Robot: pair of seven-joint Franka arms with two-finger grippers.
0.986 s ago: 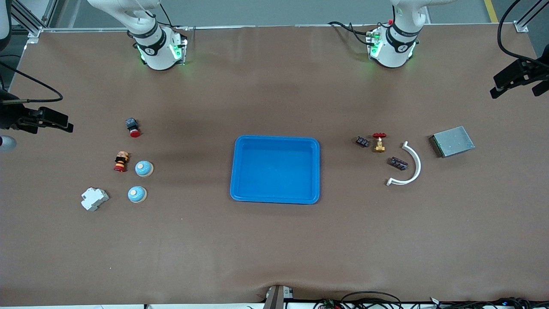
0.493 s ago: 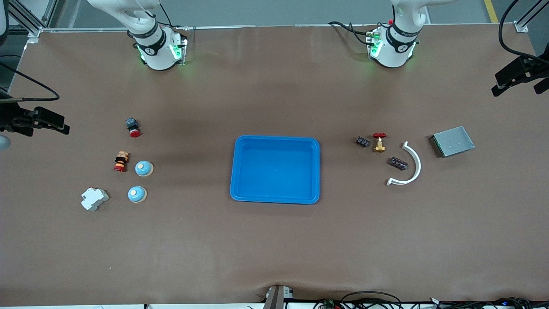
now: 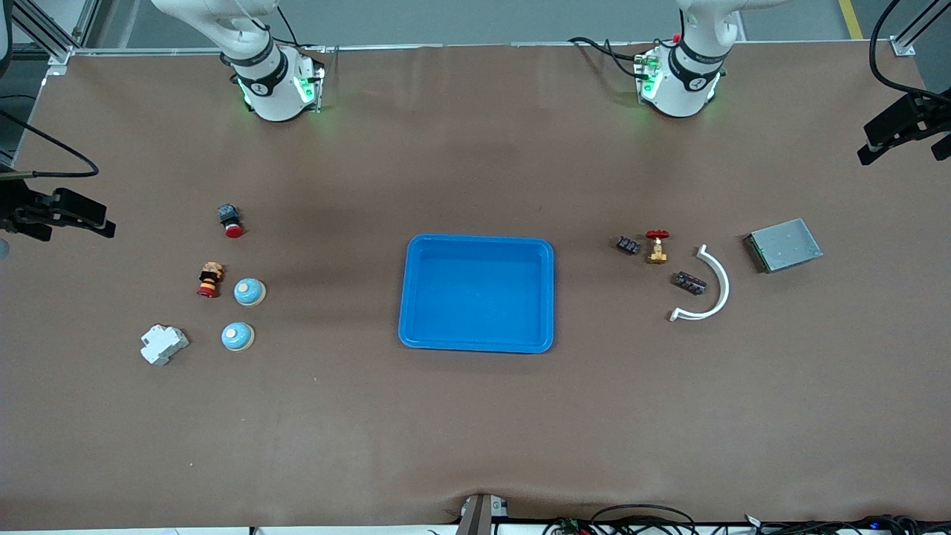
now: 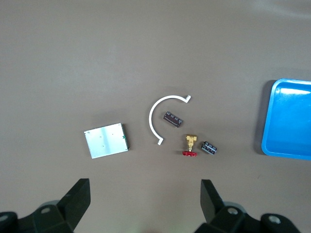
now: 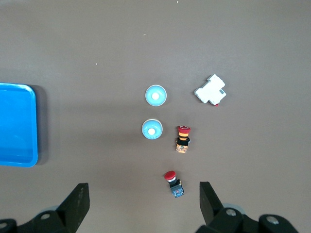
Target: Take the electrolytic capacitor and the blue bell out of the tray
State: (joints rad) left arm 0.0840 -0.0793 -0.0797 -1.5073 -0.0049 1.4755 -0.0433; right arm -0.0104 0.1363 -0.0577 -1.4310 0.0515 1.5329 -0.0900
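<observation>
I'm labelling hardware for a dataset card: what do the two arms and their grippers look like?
Both arms are white with black joint bands, green lights glowing at their bases and black cables alongside. The left gripper and right gripper each have two dark, blunt, wedge-shaped fingers.

No legible text — none anywhere

There were two blue bells (image 3: 250,291) (image 3: 238,336), two dark capacitors (image 3: 628,244) (image 3: 689,282), two red-capped push buttons (image 3: 230,220) (image 3: 210,279) and one blue tray (image 3: 477,338).

Two white arms (image 3: 261,82) with black joint bands, green base lights, black cables.
</observation>
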